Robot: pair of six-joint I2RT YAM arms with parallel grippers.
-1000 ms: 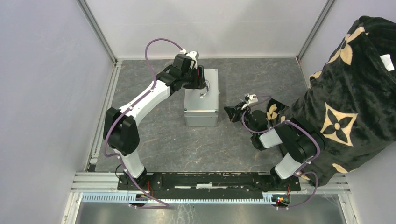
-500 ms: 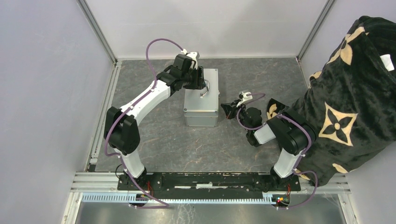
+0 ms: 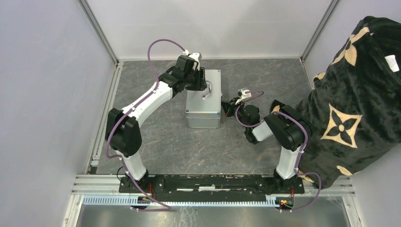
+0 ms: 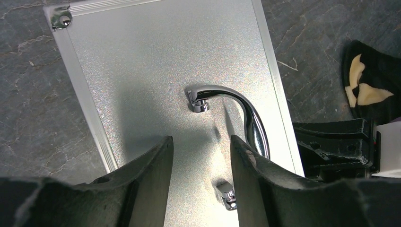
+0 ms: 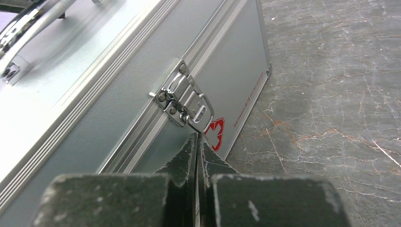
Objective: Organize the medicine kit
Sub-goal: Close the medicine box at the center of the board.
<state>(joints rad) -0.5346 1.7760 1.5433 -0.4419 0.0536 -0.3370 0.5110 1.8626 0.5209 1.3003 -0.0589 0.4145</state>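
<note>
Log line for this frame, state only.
left fingers: open, over medicine kit lid, beside handle | right fingers: shut, tips just below front latch | lid: closed

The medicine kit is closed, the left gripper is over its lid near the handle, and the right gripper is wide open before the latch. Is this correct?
Not fully: the right gripper is shut, jaws pressed together, at the latch, as the right wrist view shows. The medicine kit is closed, and the left gripper is over its lid near the handle.
</note>
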